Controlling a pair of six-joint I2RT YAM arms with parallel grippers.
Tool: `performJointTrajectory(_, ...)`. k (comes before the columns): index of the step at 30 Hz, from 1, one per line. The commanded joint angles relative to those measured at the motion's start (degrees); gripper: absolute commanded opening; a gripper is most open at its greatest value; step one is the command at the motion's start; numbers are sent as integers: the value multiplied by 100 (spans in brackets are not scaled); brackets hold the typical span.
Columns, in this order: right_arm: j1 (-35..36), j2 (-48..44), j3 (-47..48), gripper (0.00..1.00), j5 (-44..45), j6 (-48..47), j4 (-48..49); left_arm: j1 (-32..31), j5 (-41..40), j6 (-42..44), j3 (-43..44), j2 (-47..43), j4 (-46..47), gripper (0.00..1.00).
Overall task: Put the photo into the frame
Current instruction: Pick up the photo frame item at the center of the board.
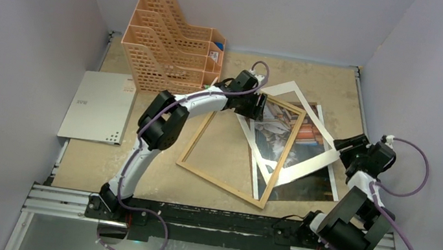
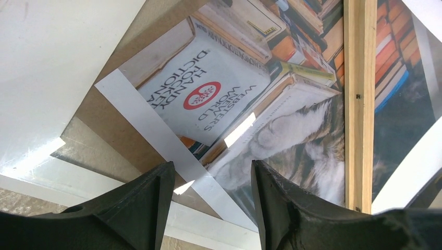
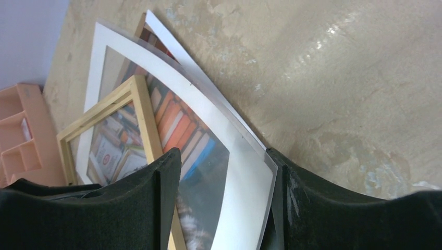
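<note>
Top external view gives you the whole layout. The frame point(image 1: 218, 183) lies flat and skewed in the middle of the tabletop point(image 1: 336, 82). The photo point(image 1: 307, 168) sits to its right, partly under it and not inside it. The frame's right-hand bar crosses over the printed books and cat, while the photo's white border sticks out beyond the bar on the right.

Your left tool point(image 1: 259, 107) is at the frame's far edge. From the left wrist camera you can see its fingers spread apart above the photo's white margin and the cat picture, with nothing gripped between them, so it is released.

Your right tool point(image 1: 343, 145) is at the photo's right-hand edge. From the right wrist camera its fingers also stand wide apart. The edge of a separate white border sheet bows upward between them and lies close against one finger, but nothing pinches it, so count this tool as released too. A second white edge shows just beneath the bowed one, against the tabletop.

The orange file organizer point(image 1: 164, 45) stands at the back of the tabletop, left of centre, just beside your left arm. The grey perforated sheet point(image 1: 98, 106) lies flat on the left, well apart from the frame.
</note>
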Motion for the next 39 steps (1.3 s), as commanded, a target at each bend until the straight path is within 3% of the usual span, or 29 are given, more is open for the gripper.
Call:
performJointTrajectory(1,-2,6,261,63,344,-307,-213,75,196,124,-256,329,-486,59)
performJointTrajectory(12,-2,42,348,70,887,-388,-471,103,228,108,-291,363,-468,59)
performJointTrajectory(29,-3,165,354,72,859,-600,-84,103,269,97,-512,230,-376,59)
performJointTrajectory(39,-2,268,288,67,425,-693,235,98,297,97,-659,140,-325,59)
